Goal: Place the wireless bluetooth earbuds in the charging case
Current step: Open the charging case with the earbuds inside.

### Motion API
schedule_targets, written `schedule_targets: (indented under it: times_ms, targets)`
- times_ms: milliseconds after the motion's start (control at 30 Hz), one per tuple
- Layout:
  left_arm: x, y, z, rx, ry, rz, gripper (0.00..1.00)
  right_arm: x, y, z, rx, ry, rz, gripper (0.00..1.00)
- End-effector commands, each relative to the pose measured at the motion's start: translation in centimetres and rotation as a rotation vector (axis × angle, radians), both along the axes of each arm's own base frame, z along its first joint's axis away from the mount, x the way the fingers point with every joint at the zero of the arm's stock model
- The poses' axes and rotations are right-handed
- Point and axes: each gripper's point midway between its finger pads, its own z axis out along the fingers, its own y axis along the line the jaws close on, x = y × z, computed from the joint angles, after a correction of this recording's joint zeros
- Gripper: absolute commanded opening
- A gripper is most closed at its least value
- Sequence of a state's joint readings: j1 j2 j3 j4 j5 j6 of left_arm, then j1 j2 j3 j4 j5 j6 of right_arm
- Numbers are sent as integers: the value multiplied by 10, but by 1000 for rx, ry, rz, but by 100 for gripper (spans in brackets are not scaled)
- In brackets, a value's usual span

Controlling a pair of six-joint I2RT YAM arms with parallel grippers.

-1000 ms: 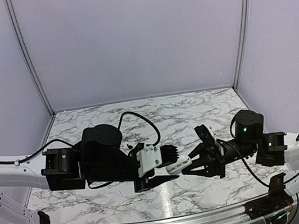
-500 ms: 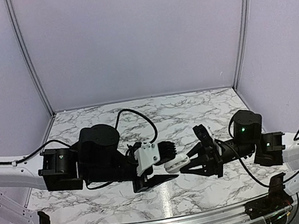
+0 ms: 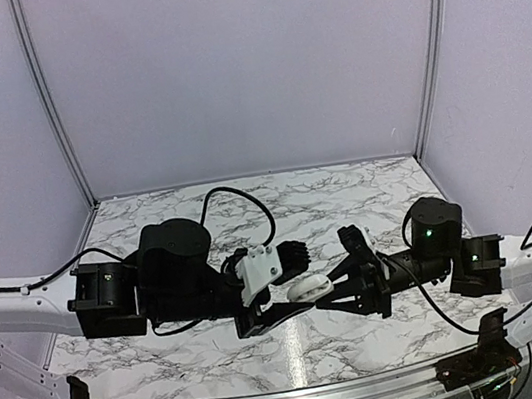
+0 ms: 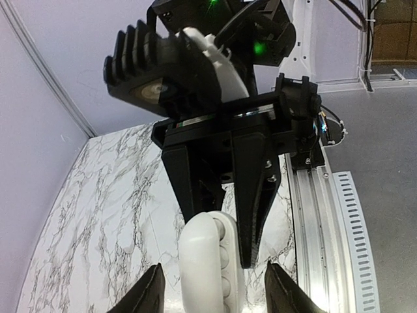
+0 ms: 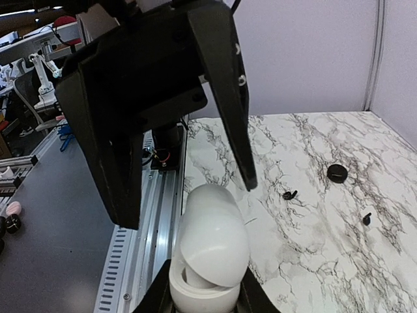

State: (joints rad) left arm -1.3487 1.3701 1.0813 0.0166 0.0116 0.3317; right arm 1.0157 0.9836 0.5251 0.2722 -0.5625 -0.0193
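A white pebble-shaped charging case (image 5: 212, 251) is held off the table, and my right gripper (image 5: 205, 298) is shut on its lower half. Its lid stands slightly ajar. In the top view the case (image 3: 307, 287) hangs between the two arms. My left gripper (image 4: 218, 290) is open and straddles the case (image 4: 205, 261), with a gap on each side. Its big black fingers (image 5: 111, 130) fill the right wrist view. Two tiny black earbuds (image 5: 290, 194) (image 5: 367, 218) lie on the marble table (image 5: 313, 248). No white earbud shows.
A round black object (image 5: 337, 172) lies on the marble beyond the black earbuds. The metal rail (image 5: 140, 248) of the table's near edge runs just beside the held case. Purple walls (image 3: 244, 61) close in the back and sides.
The right gripper has barely moved the case. The left gripper has turned a little, and the case still sits between its open fingers.
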Motion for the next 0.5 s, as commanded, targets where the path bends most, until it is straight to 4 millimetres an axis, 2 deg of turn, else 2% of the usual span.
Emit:
schedule_targets:
  times_ms: [0, 200, 467]
  targets:
    - [17, -1, 0, 12, -5, 79, 54, -1, 5, 26, 50, -50, 9, 0]
    - [27, 0, 1, 2, 22, 121, 54, -2, 7, 23, 35, -56, 16, 0]
    - [24, 2, 5, -18, 57, 96, 54, -2, 8, 20, 28, -58, 15, 0]
